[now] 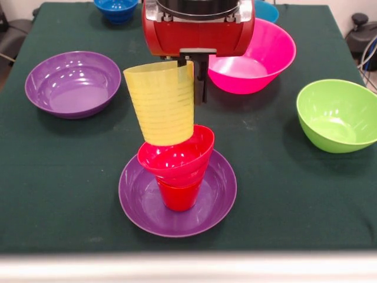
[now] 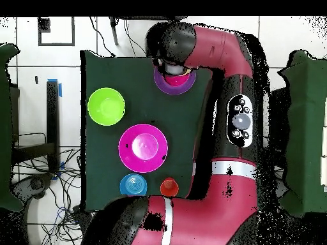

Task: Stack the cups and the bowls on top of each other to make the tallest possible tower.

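On the green-clothed table (image 1: pixel 70 177), the tower (image 1: pixel 178 171) stands near the middle of the edge nearest the front camera. Its base is a wide, shallow purple bowl (image 1: pixel 141 200) sitting mouth up. In the middle of that bowl is a red cup (image 1: pixel 178 196), mouth up, with its long axis vertical. A small crimson bowl (image 1: pixel 177 159) rests on the cup, mouth up and tipped a little, so its rim is higher on the right of the front view.

The yellow cup (image 1: pixel 160 103) is held at the top of the tower. It is upright, with its narrower base down against or just inside the crimson bowl and its wide mouth upward. Its long axis leans from vertical, the upper end toward the left of the front view.

The gripper (image 1: pixel 191 79) hangs below the red wrist housing (image 1: pixel 197 29), and its dark fingers (image 1: pixel 201 82) sit at the upper right side of the yellow cup, closed on its wall.

A second purple bowl (image 1: pixel 72 82) lies toward the left edge, mouth up. The pink bowl (image 1: pixel 256 56) is behind the tower toward the far right, the lime green bowl (image 1: pixel 337 115) near the right edge, and a dark blue bowl (image 1: pixel 116 9) at the far edge. A light blue bowl (image 1: pixel 266 10) shows just behind the pink one. Overhead, an orange cup (image 2: pixel 169 187) stands beside the light blue bowl.
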Available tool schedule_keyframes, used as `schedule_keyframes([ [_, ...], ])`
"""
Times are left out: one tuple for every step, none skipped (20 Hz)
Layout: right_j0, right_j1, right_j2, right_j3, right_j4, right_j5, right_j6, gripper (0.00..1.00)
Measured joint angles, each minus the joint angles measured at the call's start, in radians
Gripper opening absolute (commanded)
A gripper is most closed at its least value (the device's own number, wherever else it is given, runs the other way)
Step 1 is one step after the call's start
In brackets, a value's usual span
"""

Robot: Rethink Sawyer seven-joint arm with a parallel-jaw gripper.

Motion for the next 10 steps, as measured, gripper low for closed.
schedule_keyframes([
  [0.0, 0.0, 0.0, 0.001, 0.0, 0.0, 0.0, 0.0],
  [0.002, 0.001, -0.003, 0.001, 0.0, 0.0, 0.0, 0.0],
  [0.003, 0.002, -0.004, 0.001, 0.0, 0.0, 0.0, 0.0],
  [0.004, 0.002, -0.005, 0.001, 0.0, 0.0, 0.0, 0.0],
  [0.007, 0.003, -0.008, 0.001, 0.0, 0.0, 0.0, 0.0],
  [0.01, 0.004, -0.011, 0.001, 0.0, 0.0, 0.0, 0.0],
  [0.012, 0.004, -0.013, 0.001, 0.0, 0.0, 0.0, 0.0],
  [0.014, 0.005, -0.013, 0.001, 0.0, 0.0, 0.0, 0.0],
  [0.02, 0.004, -0.015, 0.003, 0.0, 0.0, 0.0, 0.0],
  [0.021, 0.004, -0.015, 0.003, 0.0, 0.0, 0.0, 0.0],
])
